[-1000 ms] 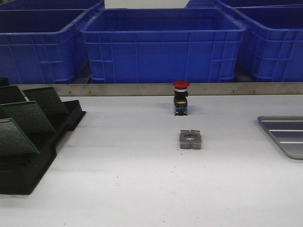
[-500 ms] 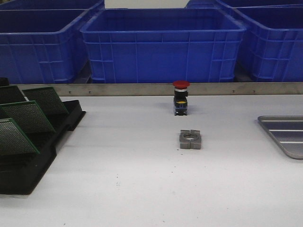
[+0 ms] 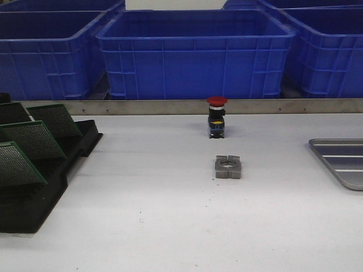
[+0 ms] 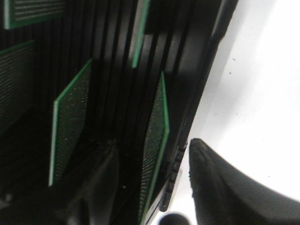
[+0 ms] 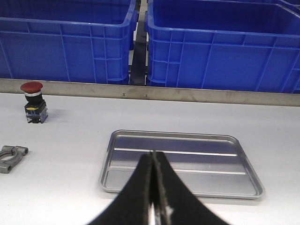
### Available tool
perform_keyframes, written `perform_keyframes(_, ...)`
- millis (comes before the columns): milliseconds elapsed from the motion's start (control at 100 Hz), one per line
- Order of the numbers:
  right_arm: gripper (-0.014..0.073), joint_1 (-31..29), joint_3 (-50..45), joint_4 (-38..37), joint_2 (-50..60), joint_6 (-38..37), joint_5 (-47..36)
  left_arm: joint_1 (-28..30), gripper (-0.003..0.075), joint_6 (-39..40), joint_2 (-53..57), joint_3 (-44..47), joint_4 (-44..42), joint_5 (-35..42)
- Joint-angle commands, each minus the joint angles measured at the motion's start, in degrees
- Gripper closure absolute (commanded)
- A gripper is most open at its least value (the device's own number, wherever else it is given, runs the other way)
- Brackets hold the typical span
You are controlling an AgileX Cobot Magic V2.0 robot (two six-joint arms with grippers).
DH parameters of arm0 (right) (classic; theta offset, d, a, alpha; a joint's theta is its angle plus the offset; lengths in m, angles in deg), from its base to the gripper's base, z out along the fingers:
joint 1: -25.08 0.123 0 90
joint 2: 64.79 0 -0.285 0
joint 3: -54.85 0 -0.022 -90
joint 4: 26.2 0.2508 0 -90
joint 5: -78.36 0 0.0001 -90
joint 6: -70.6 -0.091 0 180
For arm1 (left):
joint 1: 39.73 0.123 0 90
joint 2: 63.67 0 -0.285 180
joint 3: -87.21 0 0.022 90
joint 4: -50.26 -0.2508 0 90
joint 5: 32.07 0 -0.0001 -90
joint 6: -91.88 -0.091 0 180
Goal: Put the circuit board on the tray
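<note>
Several green circuit boards [image 3: 33, 139] stand tilted in the slots of a black rack [image 3: 34, 211] at the left of the table. In the left wrist view my left gripper [image 4: 152, 143] is open and straddles the outermost board [image 4: 157, 154] at the rack's edge. One finger [image 4: 93, 187] is over the rack [image 4: 112, 70]; the other finger [image 4: 220, 187] is over the white table. The grey ribbed tray [image 3: 340, 164] lies at the far right. My right gripper [image 5: 153, 153] is shut and empty, above the near side of the tray [image 5: 187, 179]. Neither gripper shows in the front view.
A red push-button switch [image 3: 216, 117] and a grey metal clamp block [image 3: 228, 167] stand mid-table; both also show in the right wrist view, the switch [image 5: 33, 101] and the block [image 5: 10, 158]. Blue bins [image 3: 195, 54] line the back behind a metal rail [image 3: 170, 106].
</note>
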Motion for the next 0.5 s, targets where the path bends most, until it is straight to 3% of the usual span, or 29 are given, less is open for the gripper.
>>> perform_keyframes(0,0.0651,-0.38,-0.04,0.08,1.07,0.43,-4.61,0.09,0.0416,0.02,-0.98,-1.7,1.03,2.41)
perform_keyframes(110,0.0651,-0.38,-0.04,0.08,1.07,0.43,-4.61,0.09,0.0503,0.02,-3.11,-1.7,1.03,2.41)
perform_keyframes(280,0.0651,-0.38,-0.04,0.08,1.07,0.43,-4.61,0.09,0.0734,0.02,-3.75,-1.83,0.7,2.41)
perform_keyframes(490,0.0651,-0.38,-0.04,0.08,1.07,0.43,-4.61,0.09,0.0737,0.12,-2.17,-4.98,0.11,-4.15)
